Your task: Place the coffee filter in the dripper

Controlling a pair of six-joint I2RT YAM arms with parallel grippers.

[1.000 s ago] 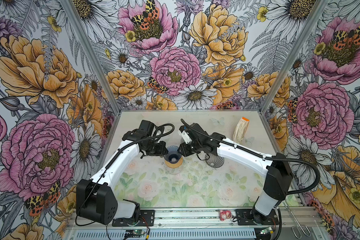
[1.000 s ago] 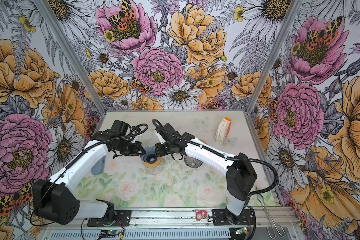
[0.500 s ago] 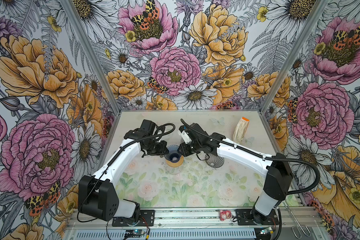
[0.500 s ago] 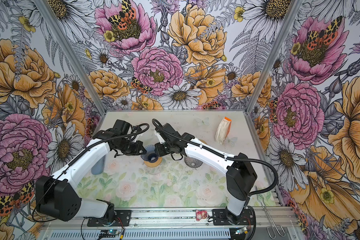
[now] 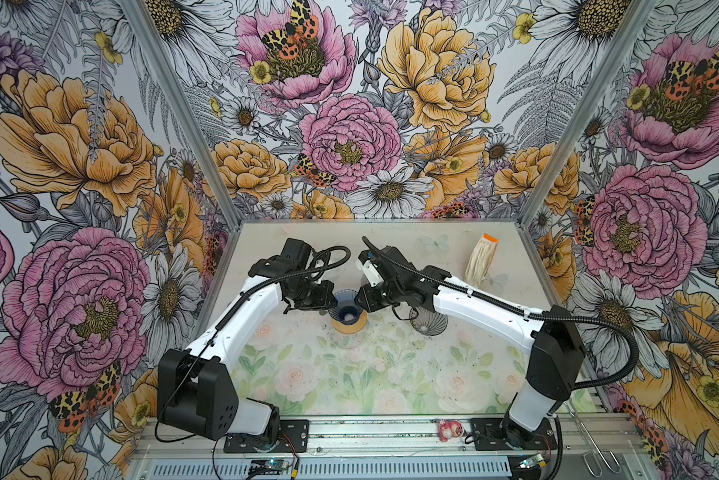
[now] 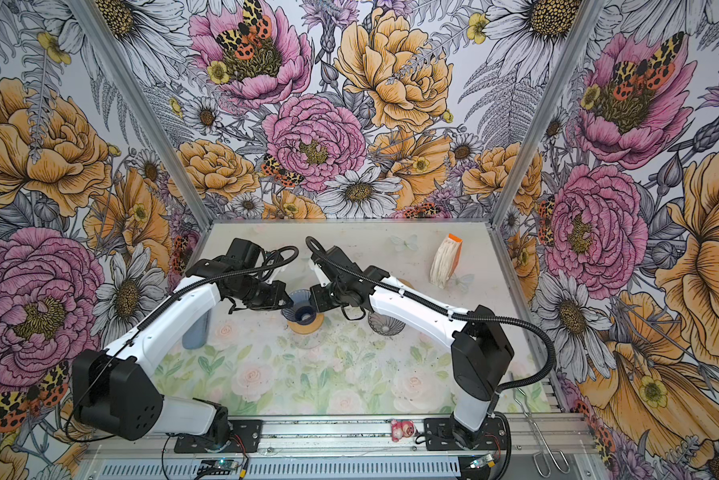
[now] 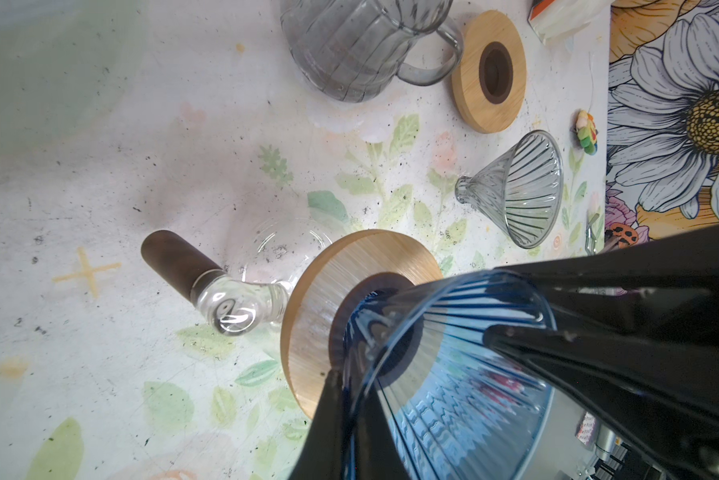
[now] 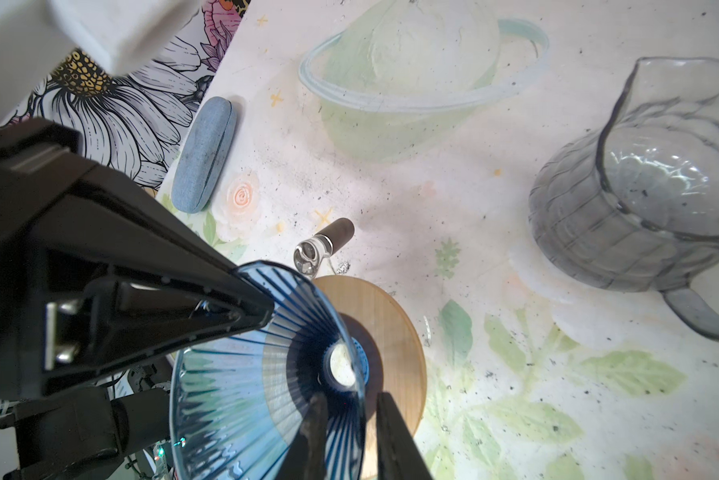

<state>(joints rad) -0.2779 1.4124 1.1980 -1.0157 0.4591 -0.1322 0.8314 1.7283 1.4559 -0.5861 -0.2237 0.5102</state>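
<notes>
Top views first: left gripper (image 5: 332, 302) and right gripper (image 5: 362, 305) meet at the blue dripper (image 5: 346, 304), seated in a wooden ring (image 5: 351, 329) around the middle of the table (image 5: 349, 399). The coffee filters (image 5: 483, 259) stand stacked near the far right corner, well apart from both arms, and none has been picked. My worry is two arms on one thin glass rim: an uneven pull could tip it off the ring or chip it. Both sets of fingertips are buried under the wrists here.

Left wrist view: the left gripper (image 7: 411, 361) is clamped on the dripper's wall. The glass server (image 7: 266, 266) under the ring is mostly see-through and hard to trace. Only a white corner of the filters shows, cut off.

Right wrist view: the right gripper (image 8: 349, 399) has its fingers straddling the rim, a little apart. I can't tell whether they press the glass. If they close off-centre against the left's hold, the dripper could twist. The left gripper's black body blocks much of this view, and the filters are out of it
</notes>
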